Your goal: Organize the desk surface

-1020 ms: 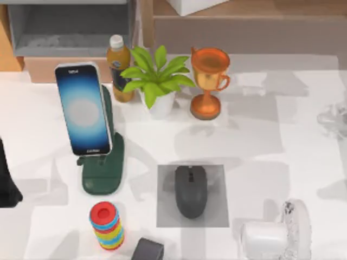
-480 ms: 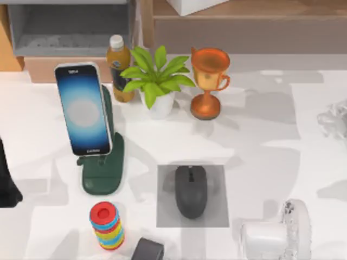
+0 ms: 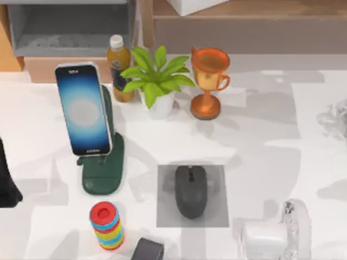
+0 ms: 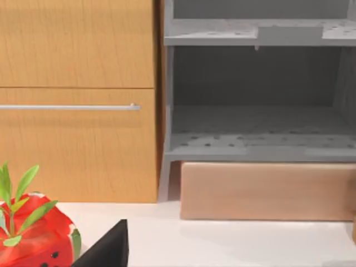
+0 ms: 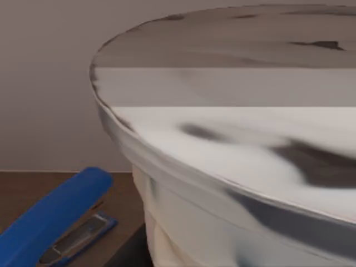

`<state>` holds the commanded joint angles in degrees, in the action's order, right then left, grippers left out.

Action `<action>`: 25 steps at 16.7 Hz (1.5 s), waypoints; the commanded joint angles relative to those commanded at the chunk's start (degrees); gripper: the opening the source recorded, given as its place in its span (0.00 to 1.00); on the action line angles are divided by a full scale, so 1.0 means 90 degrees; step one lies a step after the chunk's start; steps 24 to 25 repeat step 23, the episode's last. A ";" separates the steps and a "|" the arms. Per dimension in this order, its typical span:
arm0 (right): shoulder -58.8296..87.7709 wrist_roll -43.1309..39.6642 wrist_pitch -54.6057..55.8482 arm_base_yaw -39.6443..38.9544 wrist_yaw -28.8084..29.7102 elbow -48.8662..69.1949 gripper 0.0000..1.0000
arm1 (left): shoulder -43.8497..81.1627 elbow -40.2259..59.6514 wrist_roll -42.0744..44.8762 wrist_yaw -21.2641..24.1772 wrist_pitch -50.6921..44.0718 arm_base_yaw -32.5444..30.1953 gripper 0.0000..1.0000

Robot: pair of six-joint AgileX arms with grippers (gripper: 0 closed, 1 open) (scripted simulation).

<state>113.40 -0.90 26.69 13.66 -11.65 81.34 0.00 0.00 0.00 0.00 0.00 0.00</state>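
Observation:
The desk surface [image 3: 260, 146] is a wide white tabletop. On it a dark grey mouse [image 3: 190, 190] lies on a small grey mat [image 3: 217, 176] near the front middle. A phone [image 3: 83, 110] leans on a green stand [image 3: 105, 176] at the left. My left arm [image 3: 6, 181] is a dark shape at the table's left edge, apart from everything. My right arm [image 3: 336, 118] is a pale shape at the right edge. A pale rounded body [image 5: 233, 167] sits very close in the right wrist view.
At the back stand an orange bottle [image 3: 119, 67], a potted plant [image 3: 157, 81] and an orange trophy [image 3: 209, 81]. A ring stack [image 3: 107, 225], a dark block [image 3: 147, 250] and a white fan [image 3: 276, 235] line the front. Shelving [image 4: 256, 105], a strawberry-like object [image 4: 33, 239], a blue stapler [image 5: 53, 214].
The pale right arm has stayed at the table's right edge. The fan at the front right has not shifted. The left arm has not moved.

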 joint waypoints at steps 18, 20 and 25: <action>0.0002 0.0004 -0.0017 -0.0001 0.0009 0.0008 1.00 | 0.0000 0.0000 0.0000 0.0000 0.0000 0.0000 1.00; 0.0002 0.0004 -0.0017 -0.0001 0.0009 0.0008 1.00 | 0.0000 0.0000 0.0000 0.0000 0.0000 0.0000 1.00; 0.0002 0.0004 -0.0017 -0.0001 0.0009 0.0008 1.00 | 0.0000 0.0000 0.0000 0.0000 0.0000 0.0000 1.00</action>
